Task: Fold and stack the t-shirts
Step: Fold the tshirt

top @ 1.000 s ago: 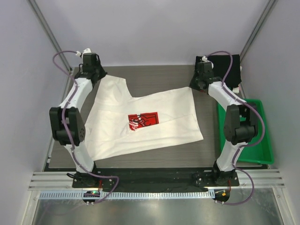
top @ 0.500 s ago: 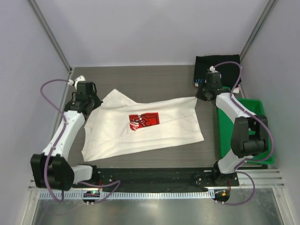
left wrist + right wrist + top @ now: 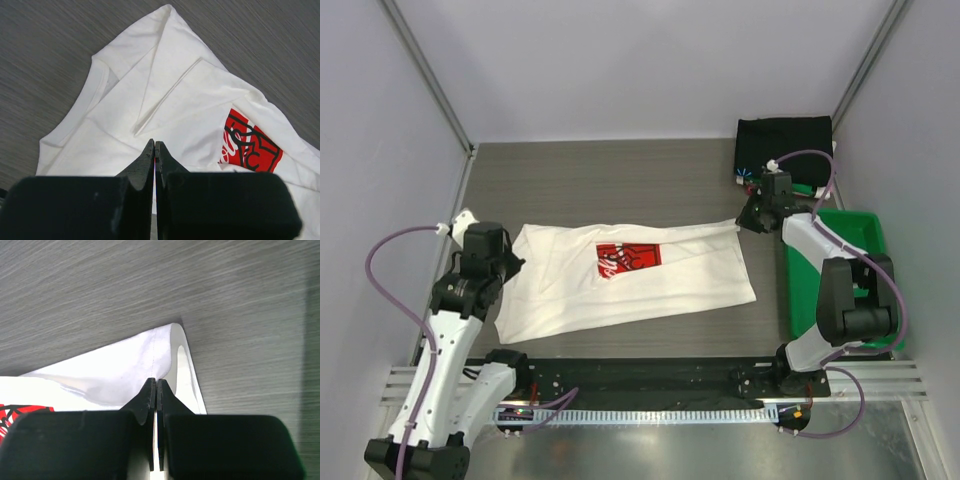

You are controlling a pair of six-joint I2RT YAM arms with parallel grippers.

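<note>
A white t-shirt (image 3: 650, 285) with a red square print (image 3: 628, 257) lies across the middle of the table, its far part folded over toward the near side. My left gripper (image 3: 508, 262) is at its left edge, by the collar. In the left wrist view the jaws (image 3: 154, 144) are shut, with the shirt (image 3: 165, 85) and its print (image 3: 250, 145) just ahead. My right gripper (image 3: 747, 222) is shut on the shirt's far right corner, and the cloth (image 3: 120, 370) rises into the closed tips (image 3: 157, 381). A folded black t-shirt (image 3: 785, 140) lies at the back right corner.
A green plastic tray (image 3: 880, 325) stands at the right edge of the table, beside the right arm. Grey walls and frame posts close in the back and sides. Bare dark table shows behind the white shirt and to the left of it.
Both grippers have moved toward the near side, drawing the shirt's far edge over itself. The left arm came a long way from the back left. The shirt is now a narrower band.
</note>
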